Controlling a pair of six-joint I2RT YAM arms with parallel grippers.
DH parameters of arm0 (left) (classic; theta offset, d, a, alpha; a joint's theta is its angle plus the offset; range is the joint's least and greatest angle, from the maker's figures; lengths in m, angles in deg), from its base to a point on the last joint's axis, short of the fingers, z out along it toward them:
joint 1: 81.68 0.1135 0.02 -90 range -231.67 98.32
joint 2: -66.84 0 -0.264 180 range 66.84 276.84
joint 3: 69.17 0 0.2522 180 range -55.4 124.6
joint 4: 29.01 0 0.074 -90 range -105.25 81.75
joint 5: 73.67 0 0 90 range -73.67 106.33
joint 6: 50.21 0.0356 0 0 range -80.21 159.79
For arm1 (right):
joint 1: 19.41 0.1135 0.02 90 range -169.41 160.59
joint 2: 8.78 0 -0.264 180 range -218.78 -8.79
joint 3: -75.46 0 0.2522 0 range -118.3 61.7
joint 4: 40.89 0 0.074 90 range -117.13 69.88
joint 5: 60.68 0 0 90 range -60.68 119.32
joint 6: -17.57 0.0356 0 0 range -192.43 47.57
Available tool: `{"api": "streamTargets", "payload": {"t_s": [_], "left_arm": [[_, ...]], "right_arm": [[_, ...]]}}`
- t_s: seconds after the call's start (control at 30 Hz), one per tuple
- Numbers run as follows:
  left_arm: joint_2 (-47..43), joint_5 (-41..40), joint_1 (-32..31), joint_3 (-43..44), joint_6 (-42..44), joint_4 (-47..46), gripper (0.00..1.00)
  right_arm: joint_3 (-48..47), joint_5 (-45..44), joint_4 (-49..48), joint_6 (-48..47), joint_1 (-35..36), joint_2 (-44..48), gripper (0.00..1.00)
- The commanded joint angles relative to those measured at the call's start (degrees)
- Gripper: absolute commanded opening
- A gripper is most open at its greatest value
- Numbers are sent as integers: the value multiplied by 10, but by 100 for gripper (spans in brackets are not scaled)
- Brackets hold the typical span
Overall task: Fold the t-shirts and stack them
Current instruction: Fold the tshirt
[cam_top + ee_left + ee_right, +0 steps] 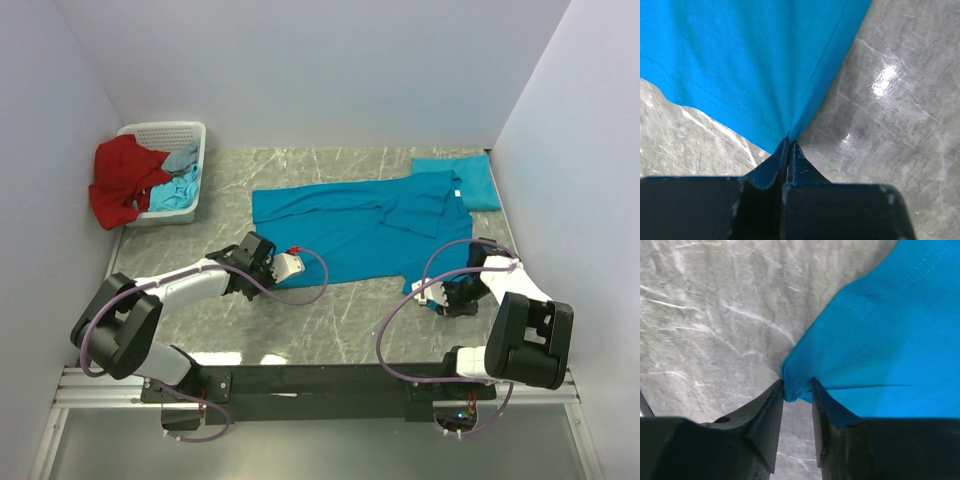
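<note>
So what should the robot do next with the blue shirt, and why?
Probably lift both corners and carry them toward the far edge. The left gripper pinches and the right gripper is closing on the near edge of the t-shirt, which lies spread out.

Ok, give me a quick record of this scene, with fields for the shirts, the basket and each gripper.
spread t-shirt: teal, lying across the middle of the table, some cloth folded over at its right end
folded t-shirt: teal, far right corner
basket: white, far left corner, holds a red garment hanging over its rim, and pale blue cloth
left gripper: pinching the spread t-shirt's near left corner
right gripper: closing on its near right corner
</note>
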State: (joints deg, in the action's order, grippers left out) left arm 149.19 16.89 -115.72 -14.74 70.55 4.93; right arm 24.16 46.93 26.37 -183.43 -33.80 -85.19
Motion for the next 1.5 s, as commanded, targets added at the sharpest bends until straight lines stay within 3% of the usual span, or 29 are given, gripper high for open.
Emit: {"api": "streamTargets", "payload": {"t_s": [0.0, 0.1, 0.33, 0.57, 0.9, 1.1, 1.47], "left_arm": [[-18, 7, 3, 16, -4, 6, 0], [-19, 7, 2, 15, -4, 4, 0], [-33, -4, 6, 19, -10, -8, 0], [-61, 4, 37, 28, -32, -36, 0], [-58, 13, 50, 32, -40, -32, 0], [-46, 4, 60, 45, -58, -36, 0], [63, -22, 78, 136, -127, 21, 0]], "right_arm": [[-8, 6, -20, 15, 3, -3, 33], [-22, 20, 2, 22, 3, 20, 19], [-98, 63, -2, 75, 4, 49, 7], [-169, 93, -108, 222, 19, 20, 4], [-229, 71, -255, 403, 62, -22, 3], [-263, 57, -294, 456, 78, -49, 2], [-235, 39, -397, 502, 91, -35, 1]]}}
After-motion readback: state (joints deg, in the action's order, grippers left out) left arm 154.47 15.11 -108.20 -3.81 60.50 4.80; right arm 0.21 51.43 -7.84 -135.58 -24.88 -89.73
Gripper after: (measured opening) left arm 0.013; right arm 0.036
